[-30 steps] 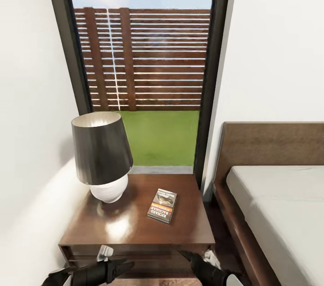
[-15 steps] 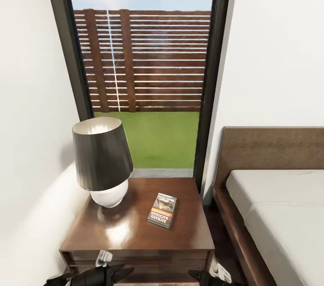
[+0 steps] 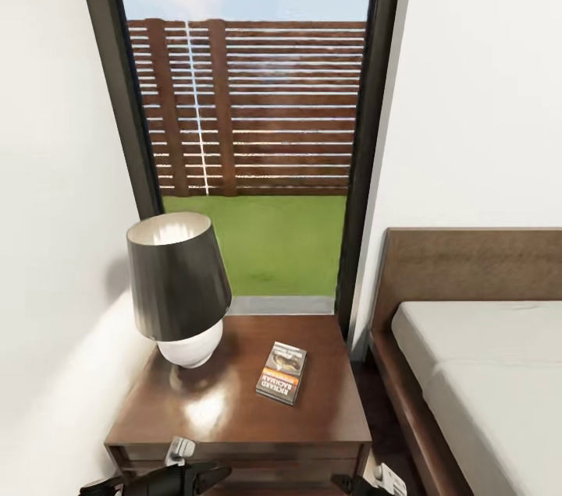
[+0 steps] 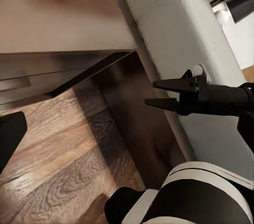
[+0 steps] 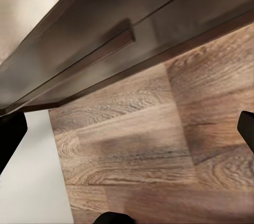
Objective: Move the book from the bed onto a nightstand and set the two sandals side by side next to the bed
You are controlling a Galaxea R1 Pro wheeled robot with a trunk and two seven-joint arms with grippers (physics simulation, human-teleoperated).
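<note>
Paperback with a dark cover and an orange band, the book (image 3: 282,373) lies flat on the glossy top of the small square dark brown wooden nightstand (image 3: 234,410), right of centre and apart from the lamp. White lettering beside the orange band reads "RICHARD BACHMAN", upside down from the head camera; the greyish picture above it is too small to make out.

A table lamp with a dark conical shade and a round white base (image 3: 179,289) stands on the nightstand's left rear part. Behind it a tall dark-framed window (image 3: 257,129) shows a slatted brown fence, green grass and sky. To the right sits the low bed (image 3: 484,371) — dark brown headboard and frame, pale grey-white mattress — just beside the nightstand.

The head view catches only the tips of the arms at its lower edge: the left gripper (image 3: 199,472) with black fingers pointing right below the nightstand's front, and a sliver of the right gripper (image 3: 355,484).

The left wrist view adds what the head view lacks: the right gripper (image 4: 166,93) seen from the side, its two black fingers slightly parted with nothing between them, beside the mattress edge over brown wood-plank floor (image 4: 58,166). The left claw's own black fingertip (image 4: 10,139) sits at one frame edge, spread wide and empty.

The right wrist view looks along the nightstand's drawer front (image 5: 121,34) — its fingertips (image 5: 10,139) stand far apart at both edges, released.
</note>
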